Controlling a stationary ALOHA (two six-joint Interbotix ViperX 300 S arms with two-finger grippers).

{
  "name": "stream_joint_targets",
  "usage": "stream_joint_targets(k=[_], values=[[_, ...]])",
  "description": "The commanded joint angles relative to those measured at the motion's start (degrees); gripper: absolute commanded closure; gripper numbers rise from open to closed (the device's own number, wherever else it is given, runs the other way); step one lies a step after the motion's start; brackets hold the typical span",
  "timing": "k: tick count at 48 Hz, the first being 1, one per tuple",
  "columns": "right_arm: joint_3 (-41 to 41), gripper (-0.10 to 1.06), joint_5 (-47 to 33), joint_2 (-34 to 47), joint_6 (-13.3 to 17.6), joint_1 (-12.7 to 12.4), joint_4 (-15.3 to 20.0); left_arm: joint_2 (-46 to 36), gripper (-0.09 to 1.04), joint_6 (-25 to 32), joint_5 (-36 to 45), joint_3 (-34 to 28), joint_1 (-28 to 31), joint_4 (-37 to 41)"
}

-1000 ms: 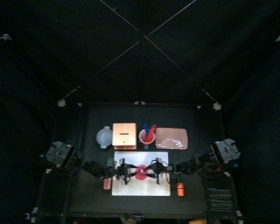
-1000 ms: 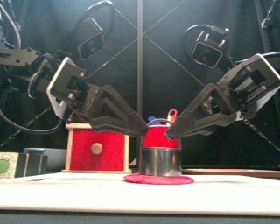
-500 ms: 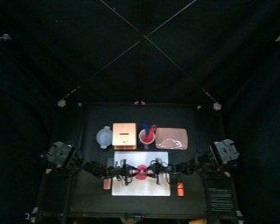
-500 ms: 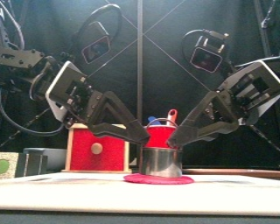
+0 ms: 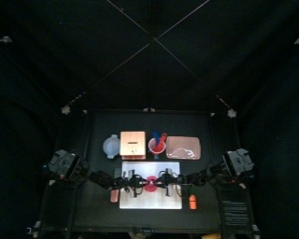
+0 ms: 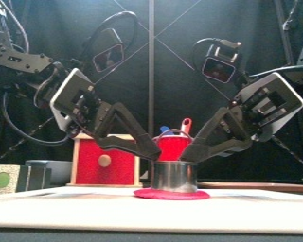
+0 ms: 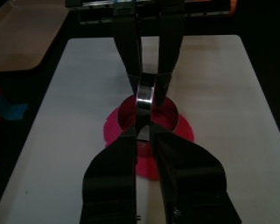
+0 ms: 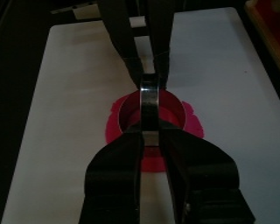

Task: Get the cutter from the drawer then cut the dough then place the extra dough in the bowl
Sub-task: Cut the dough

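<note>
Gripping opposite sides of the arched handle of the round metal cutter, left gripper and right gripper jaws stay clenched on it. It stands on the flat pink dough, with smooth white cutting board bare around.

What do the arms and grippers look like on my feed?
Left gripper and right gripper: each two long black jaws, grey outside, under a white cross-plate. Left arm and right arm: black, jointed, with looping black cables.
</note>
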Motion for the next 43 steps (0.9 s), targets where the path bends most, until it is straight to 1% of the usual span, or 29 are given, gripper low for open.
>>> stream_joint_targets(k=[1,10,19,26,43], values=[[-0.4,0.44,0.4,0.6,0.4,-0.2,0.4,1.7,0.58,-0.1,3.2,0.2,-0.4,-0.7],[-0.4,0.44,1.2,1.9,0.4,-0.3,1.8,3.3,0.58,-0.2,4.2,-0.2,-0.5,-2.0],[-0.3,0.44,3.4,2.3,0.5,0.2,3.1,3.8,0.59,-0.2,5.6,-0.2,-0.8,-2.9],[0.3,0.44,5.0,2.4,0.4,0.3,4.8,3.8,0.59,-0.1,6.9,-0.2,-0.9,-2.9],[-0.1,0.44,11.5,2.4,0.4,0.7,4.8,3.8,0.59,0.3,8.8,-0.3,-1.1,-1.6]])
